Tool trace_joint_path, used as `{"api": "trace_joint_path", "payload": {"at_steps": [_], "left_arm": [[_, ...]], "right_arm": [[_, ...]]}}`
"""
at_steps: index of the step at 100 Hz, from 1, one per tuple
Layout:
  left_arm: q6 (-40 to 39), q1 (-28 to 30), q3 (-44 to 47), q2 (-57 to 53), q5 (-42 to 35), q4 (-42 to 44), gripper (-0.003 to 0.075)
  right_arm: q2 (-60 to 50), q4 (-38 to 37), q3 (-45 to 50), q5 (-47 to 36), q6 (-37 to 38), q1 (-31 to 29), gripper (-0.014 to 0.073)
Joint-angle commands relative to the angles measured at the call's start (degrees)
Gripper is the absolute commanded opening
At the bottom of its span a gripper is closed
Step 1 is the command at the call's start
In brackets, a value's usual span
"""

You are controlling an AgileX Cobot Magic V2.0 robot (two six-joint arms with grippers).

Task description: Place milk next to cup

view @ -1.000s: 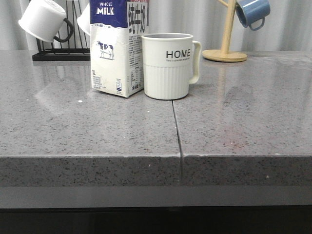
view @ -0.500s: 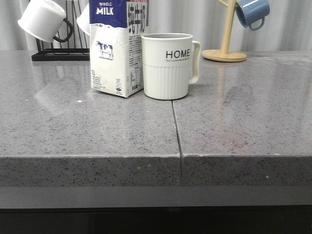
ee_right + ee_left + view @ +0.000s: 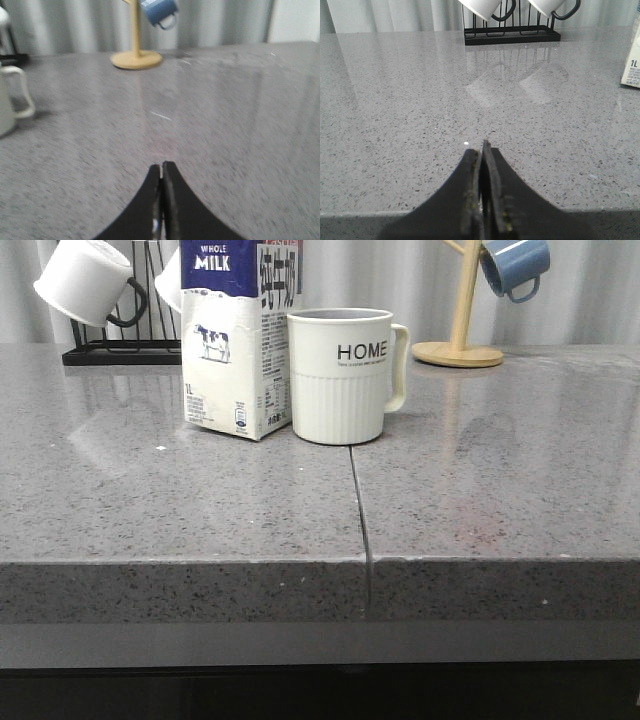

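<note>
The milk carton (image 3: 238, 335), white with a dark blue top and a cow picture, stands upright on the grey counter, touching or nearly touching the left side of the cream "HOME" cup (image 3: 345, 375). A corner of the carton (image 3: 632, 70) shows in the left wrist view. The cup's handle and side (image 3: 12, 102) show in the right wrist view. My left gripper (image 3: 482, 150) is shut and empty, low over the counter's front left. My right gripper (image 3: 161, 167) is shut and empty over the right part of the counter. Neither gripper shows in the front view.
A black wire rack (image 3: 110, 350) with white mugs (image 3: 85, 280) stands at the back left. A wooden mug tree (image 3: 460, 340) with a blue mug (image 3: 515, 265) stands at the back right. A seam (image 3: 358, 510) runs through the counter to its front edge.
The whole front view has shifted slightly left; the carton and cup keep their places relative to each other.
</note>
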Motion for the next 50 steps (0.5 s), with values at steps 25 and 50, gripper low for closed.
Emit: {"api": "trace_joint_path", "payload": {"at_steps": [25, 50], "left_arm": [[-0.63, 0.07, 2.5, -1.76, -4.55, 0.03, -0.002], [-0.63, 0.07, 2.5, -1.76, -4.55, 0.03, -0.002]], "right_arm": [[-4.03, 0.0, 3.8, -3.97, -1.01, -1.94, -0.0066], [-4.03, 0.0, 3.8, -3.59, -1.36, -1.94, -0.0066]]}}
